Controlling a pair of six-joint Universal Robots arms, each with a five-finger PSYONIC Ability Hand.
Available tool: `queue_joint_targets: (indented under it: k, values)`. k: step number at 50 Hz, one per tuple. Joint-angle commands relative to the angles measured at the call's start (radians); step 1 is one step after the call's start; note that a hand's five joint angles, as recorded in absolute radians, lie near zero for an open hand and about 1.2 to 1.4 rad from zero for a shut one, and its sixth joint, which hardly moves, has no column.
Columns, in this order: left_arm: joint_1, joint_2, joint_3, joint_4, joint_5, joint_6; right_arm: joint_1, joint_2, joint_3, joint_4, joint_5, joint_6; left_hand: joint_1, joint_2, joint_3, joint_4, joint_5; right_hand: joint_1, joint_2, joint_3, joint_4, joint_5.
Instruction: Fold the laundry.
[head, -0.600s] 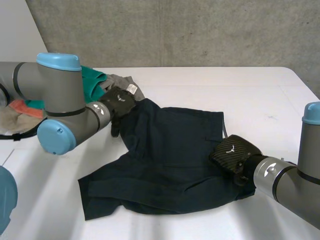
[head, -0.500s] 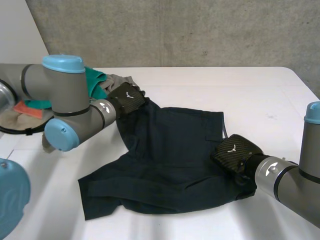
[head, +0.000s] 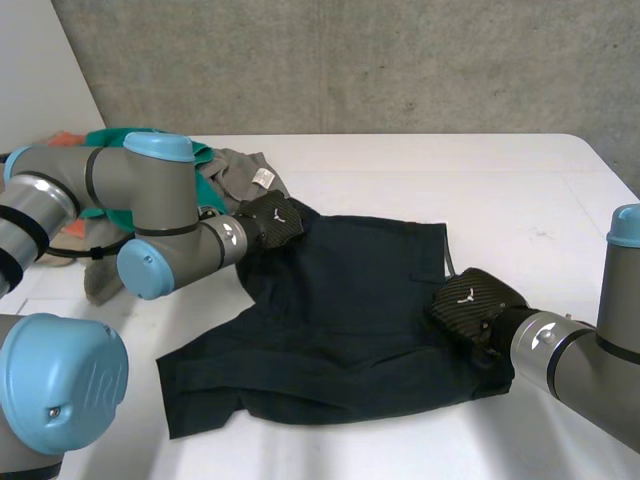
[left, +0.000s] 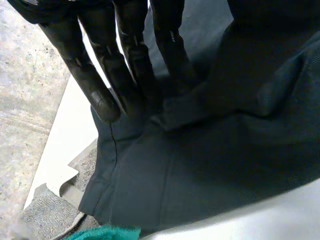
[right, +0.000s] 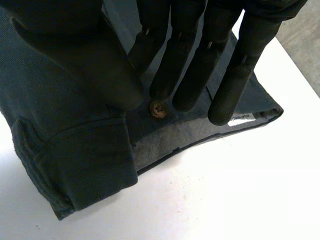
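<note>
Shorts (head: 340, 320) lie spread on the desk (head: 500, 190) under both hands. Left hand (head: 272, 218) presses straight fingers (left: 132, 65) on one edge, grey garment (head: 245, 170) and teal cloth (left: 107, 233) just beyond it. Right hand (head: 470, 300) rests, fingers apart, at the waistband button (right: 159, 109).

Dark navy shorts (head: 340, 320) lie on a white table (head: 520, 190), near teal cloth (head: 206, 160) and grey cloth (head: 240, 165).

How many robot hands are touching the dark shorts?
2. The left hand is on the shorts' far corner, next to the pile of other clothes. The right hand is on the waistband edge, by the button.
</note>
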Motion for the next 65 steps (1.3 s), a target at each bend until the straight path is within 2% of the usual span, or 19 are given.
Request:
queue_joint_targets:
  k: [1,2,6,8,15,18,23,27,29,30,33,36,43,50,53,59,62,64,65]
  values:
    - [-0.008,0.033,-0.01,0.003,-0.129,-0.004,-0.004,0.008,-0.003,-0.006,-0.001,0.0,0.261,0.276,0.281,0.285,0.294,0.244,0.22,0.209,0.198,0.192]
    - [-0.007,0.048,-0.022,-0.003,-0.197,-0.01,-0.004,0.008,-0.003,-0.006,-0.001,0.0,0.261,0.276,0.281,0.285,0.294,0.244,0.22,0.209,0.198,0.192]
    - [0.004,0.111,-0.085,-0.023,-0.339,-0.011,0.002,0.008,-0.001,-0.006,-0.001,0.0,0.261,0.276,0.281,0.285,0.294,0.244,0.22,0.209,0.198,0.192]
    - [0.013,0.143,-0.123,-0.025,-0.375,-0.014,0.004,0.008,0.002,-0.008,-0.001,0.0,0.261,0.276,0.281,0.285,0.294,0.244,0.22,0.209,0.198,0.192]
    - [0.052,0.269,-0.323,-0.021,-0.424,-0.054,0.018,0.0,0.008,-0.006,-0.001,0.0,0.261,0.276,0.281,0.285,0.294,0.244,0.22,0.209,0.198,0.192]
    - [0.056,0.298,-0.396,-0.029,-0.476,-0.079,0.024,-0.006,0.014,-0.003,-0.001,0.0,0.261,0.276,0.281,0.285,0.294,0.244,0.22,0.209,0.198,0.192]
    - [0.053,0.312,-0.46,-0.038,-0.554,-0.113,0.035,-0.021,0.025,-0.005,-0.001,0.001,0.261,0.276,0.281,0.285,0.294,0.244,0.22,0.209,0.198,0.192]
    - [0.047,0.315,-0.464,-0.034,-0.564,-0.139,0.047,-0.032,0.031,-0.006,-0.001,0.004,0.233,0.247,0.252,0.256,0.265,0.244,0.22,0.209,0.198,0.192]
    - [0.043,0.318,-0.458,-0.034,-0.559,-0.152,0.053,-0.037,0.032,-0.006,-0.001,0.006,-0.212,-0.197,-0.192,-0.188,-0.179,0.244,0.22,0.209,0.198,0.192]
    - [0.04,0.332,-0.458,-0.034,-0.559,-0.172,0.056,-0.04,0.034,-0.008,-0.001,0.01,-0.644,-0.63,-0.625,-0.621,-0.611,0.244,0.22,0.209,0.198,0.192]
    - [0.038,0.37,-0.463,-0.028,-0.559,-0.217,0.064,-0.044,0.037,-0.009,-0.001,0.026,-0.792,-0.778,-0.773,-0.769,-0.759,0.244,0.22,0.209,0.198,0.192]
    - [0.044,0.415,-0.476,-0.028,-0.561,-0.255,0.067,-0.046,0.038,-0.015,-0.001,0.035,-0.833,-0.819,-0.814,-0.81,-0.8,0.244,0.22,0.209,0.198,0.192]
    - [0.066,0.584,-0.651,-0.032,-0.524,-0.373,0.068,-0.046,0.038,-0.045,0.006,0.058,-0.757,-0.743,-0.738,-0.734,-0.724,0.244,0.22,0.209,0.198,0.192]
    - [0.04,0.74,-0.995,-0.009,-0.398,-0.412,0.062,-0.046,0.037,-0.049,0.012,0.056,-0.643,-0.628,-0.623,-0.619,-0.61,0.244,0.22,0.209,0.198,0.192]
    - [0.02,0.775,-1.11,0.049,-0.346,-0.412,0.056,-0.046,0.035,-0.045,0.012,0.053,-0.622,-0.608,-0.603,-0.599,-0.589,0.244,0.22,0.209,0.198,0.192]
    - [-0.016,0.791,-1.205,0.204,-0.317,-0.425,0.055,-0.046,0.037,-0.043,0.014,0.049,-0.54,-0.526,-0.521,-0.517,-0.507,0.244,0.22,0.209,0.198,0.192]
    - [-0.033,0.78,-1.214,0.261,-0.324,-0.435,0.055,-0.046,0.038,-0.043,0.015,0.049,-0.443,-0.429,-0.424,-0.42,-0.41,0.244,0.22,0.209,0.198,0.192]
    - [-0.043,0.765,-1.208,0.27,-0.331,-0.438,0.056,-0.046,0.038,-0.043,0.018,0.052,-0.274,-0.259,-0.254,-0.25,-0.241,0.182,0.159,0.147,0.136,0.131]
    - [-0.048,0.76,-1.204,0.265,-0.332,-0.442,0.056,-0.047,0.038,-0.043,0.023,0.053,0.024,0.038,0.043,0.047,0.057,0.074,0.051,0.039,0.028,0.023]
